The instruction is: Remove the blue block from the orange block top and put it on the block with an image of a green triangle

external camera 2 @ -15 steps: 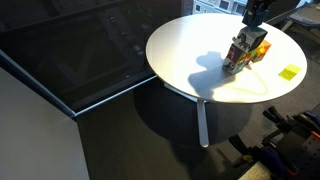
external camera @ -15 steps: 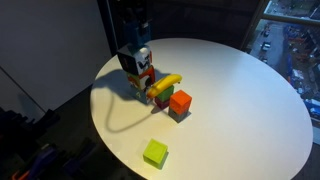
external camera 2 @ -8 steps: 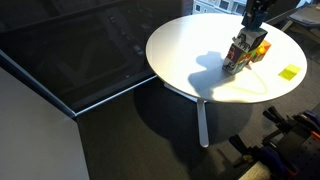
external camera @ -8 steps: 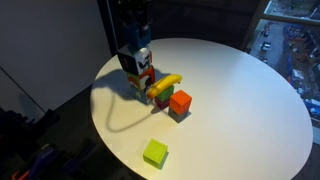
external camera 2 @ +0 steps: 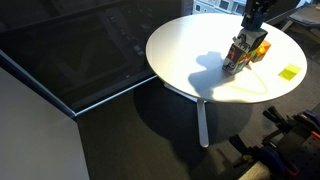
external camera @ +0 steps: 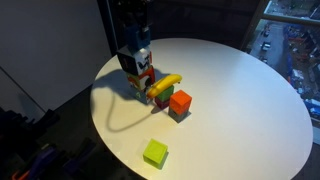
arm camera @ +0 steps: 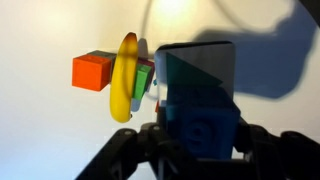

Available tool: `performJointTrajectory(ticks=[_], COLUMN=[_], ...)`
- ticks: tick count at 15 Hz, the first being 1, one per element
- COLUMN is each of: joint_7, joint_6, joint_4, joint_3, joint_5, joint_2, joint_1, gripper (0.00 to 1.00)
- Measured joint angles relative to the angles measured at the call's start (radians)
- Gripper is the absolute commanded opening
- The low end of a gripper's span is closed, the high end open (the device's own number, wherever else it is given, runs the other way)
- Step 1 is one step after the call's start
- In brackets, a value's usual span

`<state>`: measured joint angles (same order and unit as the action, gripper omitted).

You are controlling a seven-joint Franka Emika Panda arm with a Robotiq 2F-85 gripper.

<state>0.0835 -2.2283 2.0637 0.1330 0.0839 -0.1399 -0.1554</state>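
Observation:
My gripper (arm camera: 200, 140) is open around the blue block (arm camera: 198, 95), which fills the space between the fingers in the wrist view. In an exterior view the blue block (external camera: 132, 60) sits on top of a small stack (external camera: 141, 78) with the gripper (external camera: 140, 48) right above it. An orange-red block (external camera: 180, 101) lies by a banana (external camera: 165, 85). In the wrist view a green block (arm camera: 146, 80) shows partly under the banana (arm camera: 124, 78), next to the orange-red block (arm camera: 93, 70). I can make out a triangle image.
A lime-green block (external camera: 155, 152) lies alone near the front edge of the round white table (external camera: 240, 90). It also shows in an exterior view (external camera 2: 289, 72), past the stack (external camera 2: 245, 52). The table edge drops to a dark floor.

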Motion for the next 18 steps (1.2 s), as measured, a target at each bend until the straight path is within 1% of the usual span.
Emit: performJointTrajectory(ticks=[1,2,18], joint_7=[-0.001,-0.001,-0.003], joint_6=[0.000,0.000,0.000], joint_4=[0.000,0.000,-0.004], joint_3=[0.000,0.000,0.002], joint_5=[0.000,0.000,-0.003], joint_2=[0.000,0.000,0.010], joint_1=[0.000,0.000,-0.001], gripper=[0.99,1.00,1.00])
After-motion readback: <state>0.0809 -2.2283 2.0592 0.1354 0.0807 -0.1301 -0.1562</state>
